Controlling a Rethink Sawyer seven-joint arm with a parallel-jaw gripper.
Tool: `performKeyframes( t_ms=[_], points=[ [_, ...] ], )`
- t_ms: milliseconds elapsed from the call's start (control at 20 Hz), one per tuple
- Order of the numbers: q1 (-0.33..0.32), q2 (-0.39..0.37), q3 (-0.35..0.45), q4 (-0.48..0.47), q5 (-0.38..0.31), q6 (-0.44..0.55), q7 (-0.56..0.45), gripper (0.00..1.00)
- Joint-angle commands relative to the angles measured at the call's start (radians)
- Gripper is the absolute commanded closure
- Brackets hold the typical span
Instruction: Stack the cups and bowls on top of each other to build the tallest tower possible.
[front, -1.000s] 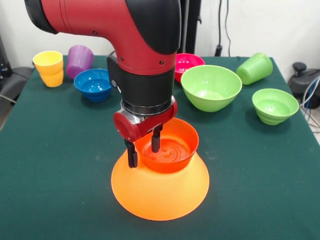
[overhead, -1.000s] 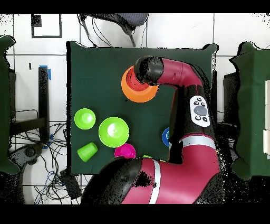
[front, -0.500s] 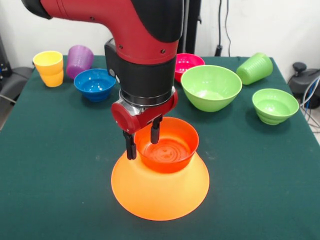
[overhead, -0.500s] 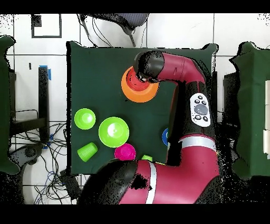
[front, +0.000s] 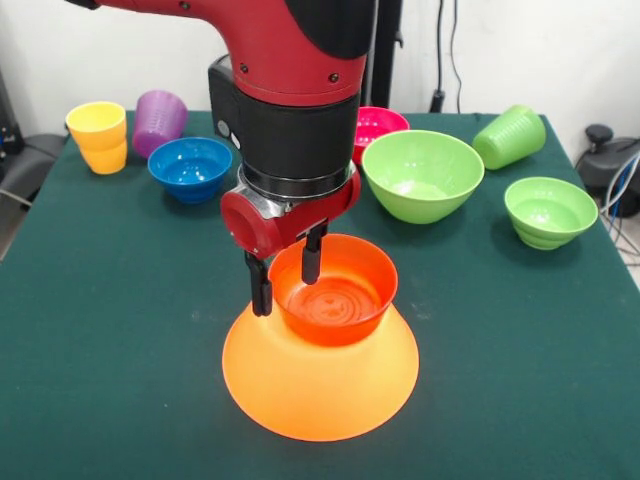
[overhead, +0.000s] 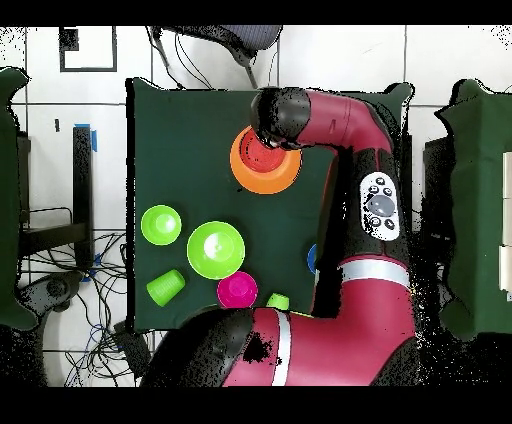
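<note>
- A dark green table (front: 110, 330) holds a set of bright plastic bowls and cups.
- Near the front of the table, a huge orange bowl (front: 320, 385) sits upside down – its wide rim flat on the cloth.
- A smaller red-orange bowl (front: 335, 300) stands upright on top of it, mouth up; together they form a two-piece tower.
- The gripper (front: 285, 280) of the red and black arm (front: 290, 110) hangs at the left rim of the red-orange bowl. Its two dark fingers (front: 261, 290) are spread apart – one outside the bowl wall, one over the inside – with a gap around the rim, so they clamp nothing.
- At the back left stand a yellow cup (front: 98, 137) and a purple cup (front: 158, 122), close together, with a blue bowl (front: 190, 168) just beside them.
- A pink bowl (front: 378, 128) shows partly behind the arm.
- To the right sit a large light green bowl (front: 422, 175), a smaller green bowl (front: 549, 211), and a light green cup (front: 510, 136) lying on its side.
- From overhead, a second light green cup (overhead: 278, 301) shows beside the pink bowl, near the arm.
</note>
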Motion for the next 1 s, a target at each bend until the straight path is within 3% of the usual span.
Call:
performKeyframes(
  t_ms=[50, 1000],
  points=[
    [0.015, 0.035, 0.021, 0.009, -0.094, 0.032, 0.005, 0.0],
    [0.01, 0.093, 0.001, 0.006, -0.101, 0.008, -0.001, 0.0]
  ],
)
